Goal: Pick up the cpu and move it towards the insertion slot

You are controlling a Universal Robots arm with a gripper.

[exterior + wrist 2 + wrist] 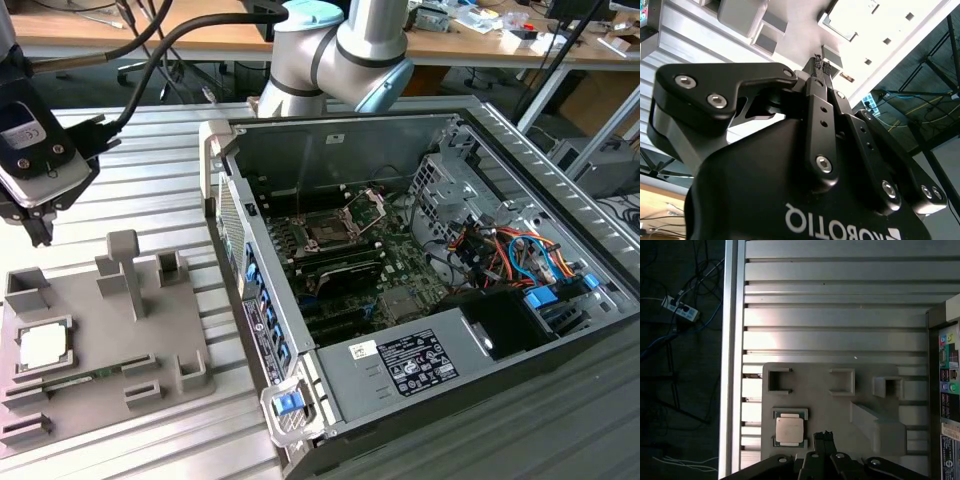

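Note:
The cpu (pixel 45 346) is a small silvery square lying flat in a pocket of the grey plastic tray (pixel 95 325) at the exterior view's left. My gripper (pixel 40 232) hangs above the tray's far edge, a little beyond the cpu. In the first wrist view the cpu (pixel 790 430) lies just beside my shut gripper (pixel 825 436), apart from it. In the second wrist view the gripper (pixel 821 65) has both fingers pressed together with nothing between them. The insertion slot (pixel 335 228), a square socket with a raised metal frame, sits inside the open computer case.
The open computer case (pixel 420 300) fills the exterior view's right, its tall side wall (pixel 235 250) standing between tray and socket. Upright posts (pixel 125 270) rise from the tray. A green memory stick (pixel 75 380) lies in the tray near the cpu. Ribbed aluminium table (pixel 840 315) surrounds it.

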